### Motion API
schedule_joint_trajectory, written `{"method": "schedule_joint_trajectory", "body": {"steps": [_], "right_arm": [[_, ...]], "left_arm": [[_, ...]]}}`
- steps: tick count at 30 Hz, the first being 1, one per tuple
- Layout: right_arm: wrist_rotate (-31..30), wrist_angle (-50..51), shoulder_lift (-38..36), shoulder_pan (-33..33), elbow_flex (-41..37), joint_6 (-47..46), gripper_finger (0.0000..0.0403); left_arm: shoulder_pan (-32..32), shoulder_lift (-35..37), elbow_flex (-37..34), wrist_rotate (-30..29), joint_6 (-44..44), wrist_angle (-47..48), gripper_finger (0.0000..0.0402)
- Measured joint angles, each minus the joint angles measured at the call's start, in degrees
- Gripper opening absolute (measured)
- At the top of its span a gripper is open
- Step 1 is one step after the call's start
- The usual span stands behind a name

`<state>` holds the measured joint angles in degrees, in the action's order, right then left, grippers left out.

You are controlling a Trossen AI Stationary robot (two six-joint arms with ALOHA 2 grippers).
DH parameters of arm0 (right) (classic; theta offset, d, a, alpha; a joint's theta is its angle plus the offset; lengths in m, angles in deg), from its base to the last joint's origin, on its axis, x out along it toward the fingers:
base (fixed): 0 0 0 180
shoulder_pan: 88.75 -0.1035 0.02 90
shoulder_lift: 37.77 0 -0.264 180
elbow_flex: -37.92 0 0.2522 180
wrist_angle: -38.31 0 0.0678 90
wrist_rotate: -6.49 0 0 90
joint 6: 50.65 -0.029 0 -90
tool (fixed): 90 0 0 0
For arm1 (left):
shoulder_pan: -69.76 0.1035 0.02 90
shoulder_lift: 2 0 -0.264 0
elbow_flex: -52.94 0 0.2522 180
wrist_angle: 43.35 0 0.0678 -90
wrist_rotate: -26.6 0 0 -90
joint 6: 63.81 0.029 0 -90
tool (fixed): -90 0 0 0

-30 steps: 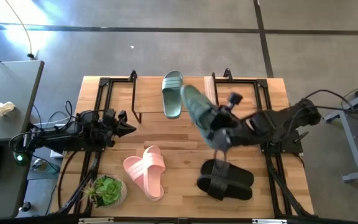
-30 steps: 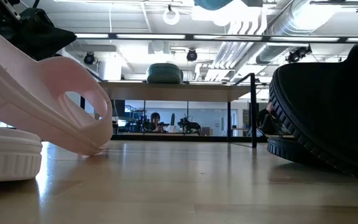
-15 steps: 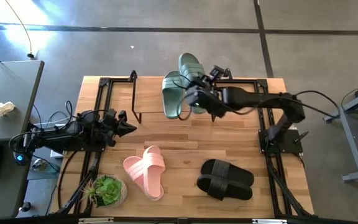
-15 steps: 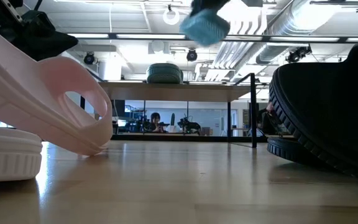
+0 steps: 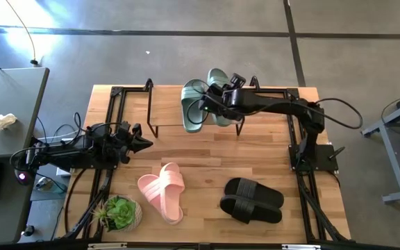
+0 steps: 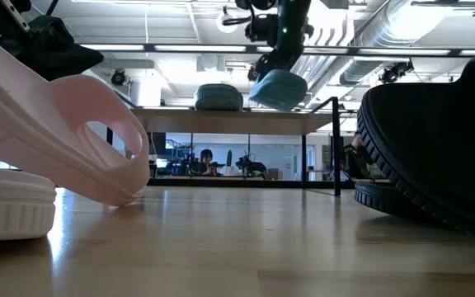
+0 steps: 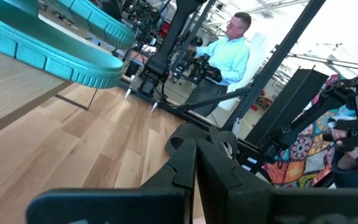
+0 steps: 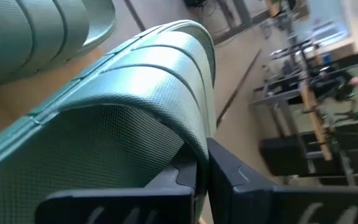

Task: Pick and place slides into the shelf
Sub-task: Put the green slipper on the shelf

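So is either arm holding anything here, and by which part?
The right gripper holds a sage green slide by its ribbed strap, above the shelf. The left gripper holds nothing.

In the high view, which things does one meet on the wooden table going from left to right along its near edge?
potted plant → pink slides → black slides

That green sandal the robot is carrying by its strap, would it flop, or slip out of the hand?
Probably neither. The green slide hangs from the right hand, which is shut on its strap, yet keeps its shape, so it looks fairly stiff. The strap's ribbed, textured surface likely helps the grip. It seems light, perhaps foam, since a pinch alone holds it above the shelf.
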<state>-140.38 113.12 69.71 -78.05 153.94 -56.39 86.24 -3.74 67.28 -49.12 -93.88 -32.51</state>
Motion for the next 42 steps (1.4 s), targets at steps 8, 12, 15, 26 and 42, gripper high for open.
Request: {"method": "schedule_joint_trajectory", "body": {"steps": [8,12,15,26,42], "right_arm": [[3.4,-0.3,0.9,1.0,0.0,-2.4,0.0],[5.0,-0.8,2.5,0.9,0.0,-3.0,0.0],[4.4,-0.9,3.5,0.9,0.0,-3.2,0.0],[7.6,-2.0,3.8,0.8,0.1,-4.6,0.0],[12.2,-2.2,3.8,0.6,0.1,-3.2,0.0028]], "left_arm": [[0.0,0.0,0.0,0.0,-0.1,0.0,0.0003],[0.0,0.0,0.0,-0.1,-0.1,0.0,0.0003],[0.0,0.0,0.0,-0.1,-0.1,0.0,0.0003],[0.0,0.0,0.0,-0.1,-0.1,0.0,0.0003],[0.0,0.0,0.0,0.0,0.0,0.0,0.0003]]}}
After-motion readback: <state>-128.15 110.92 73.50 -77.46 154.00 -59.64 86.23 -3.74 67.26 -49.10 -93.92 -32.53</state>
